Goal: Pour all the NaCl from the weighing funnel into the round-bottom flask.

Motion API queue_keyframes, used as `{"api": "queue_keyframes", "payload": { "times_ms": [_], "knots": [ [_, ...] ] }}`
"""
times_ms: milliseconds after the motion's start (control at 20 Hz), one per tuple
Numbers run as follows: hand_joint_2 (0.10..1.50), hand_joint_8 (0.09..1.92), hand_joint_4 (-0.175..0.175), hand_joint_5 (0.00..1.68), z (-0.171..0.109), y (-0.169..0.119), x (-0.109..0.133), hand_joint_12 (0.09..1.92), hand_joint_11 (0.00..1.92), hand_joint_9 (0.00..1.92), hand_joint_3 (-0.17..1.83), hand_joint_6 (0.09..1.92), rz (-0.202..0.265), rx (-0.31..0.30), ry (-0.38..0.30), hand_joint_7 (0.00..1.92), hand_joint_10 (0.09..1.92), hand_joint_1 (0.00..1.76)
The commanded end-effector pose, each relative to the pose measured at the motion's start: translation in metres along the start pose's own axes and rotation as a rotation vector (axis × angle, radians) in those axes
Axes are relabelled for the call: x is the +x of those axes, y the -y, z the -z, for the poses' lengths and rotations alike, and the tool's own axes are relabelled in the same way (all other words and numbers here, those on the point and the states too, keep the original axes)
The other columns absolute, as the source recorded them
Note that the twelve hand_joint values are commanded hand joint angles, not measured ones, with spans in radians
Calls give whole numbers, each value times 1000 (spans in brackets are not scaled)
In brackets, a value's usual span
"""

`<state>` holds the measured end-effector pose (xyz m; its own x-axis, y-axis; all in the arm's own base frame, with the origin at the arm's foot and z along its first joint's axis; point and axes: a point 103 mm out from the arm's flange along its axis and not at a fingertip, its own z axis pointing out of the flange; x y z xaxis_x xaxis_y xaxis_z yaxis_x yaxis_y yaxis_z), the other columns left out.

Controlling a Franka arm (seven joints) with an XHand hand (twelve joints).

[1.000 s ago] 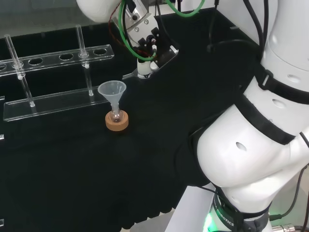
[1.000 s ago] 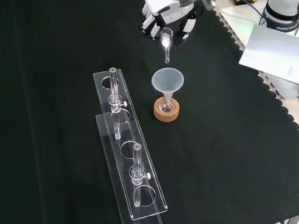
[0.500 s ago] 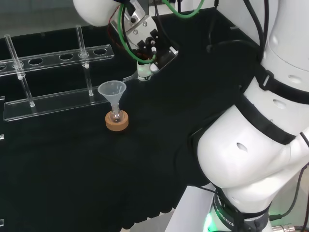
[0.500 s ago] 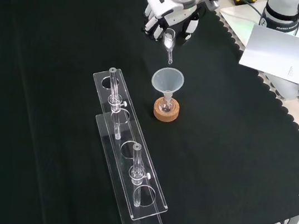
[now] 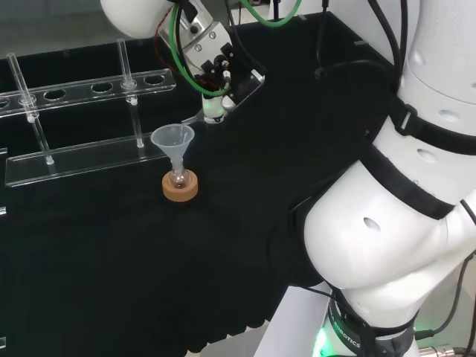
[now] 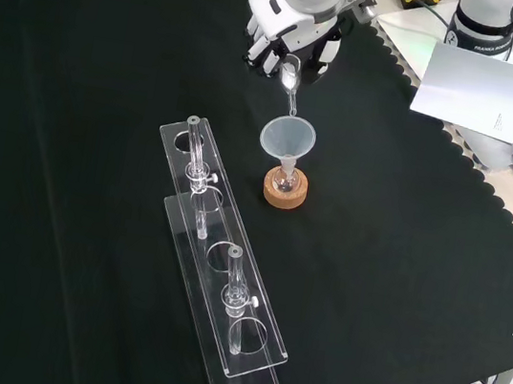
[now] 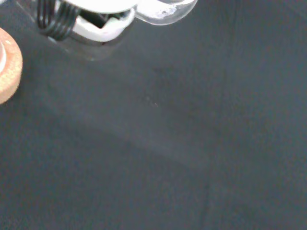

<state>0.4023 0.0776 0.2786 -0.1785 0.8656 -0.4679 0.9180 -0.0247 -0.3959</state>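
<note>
The hand (image 6: 295, 34) is pinching the weighing funnel (image 6: 291, 79), its spout tilting down just at twelve o'clock of the plastic funnel (image 6: 287, 140) sitting in the round-bottom flask (image 6: 285, 179) on its cork ring (image 6: 285, 192).

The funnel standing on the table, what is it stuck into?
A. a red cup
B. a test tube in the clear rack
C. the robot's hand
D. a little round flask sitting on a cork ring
D: the plastic funnel has its stem down in the neck of a small round-bottom flask that rests on a cork ring, apart from the clear rack.
</note>
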Motion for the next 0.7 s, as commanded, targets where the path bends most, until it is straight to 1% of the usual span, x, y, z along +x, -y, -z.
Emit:
{"api": "queue_keyframes", "payload": {
  "times_ms": [50,300,450,700],
  "knots": [
    [706,630,175,1328,-1,-4,4,917,981,1113,524,520,-31,33,37,694,202,1126],
    [706,629,175,1328,-2,-5,0,918,980,1111,524,519,-27,39,39,689,200,1126],
    [706,630,175,1328,2,-4,6,919,979,1110,524,519,-29,38,51,686,199,1126],
    [706,630,175,1329,2,-6,3,920,979,1109,525,519,-22,44,69,683,198,1126]
  ]
}}
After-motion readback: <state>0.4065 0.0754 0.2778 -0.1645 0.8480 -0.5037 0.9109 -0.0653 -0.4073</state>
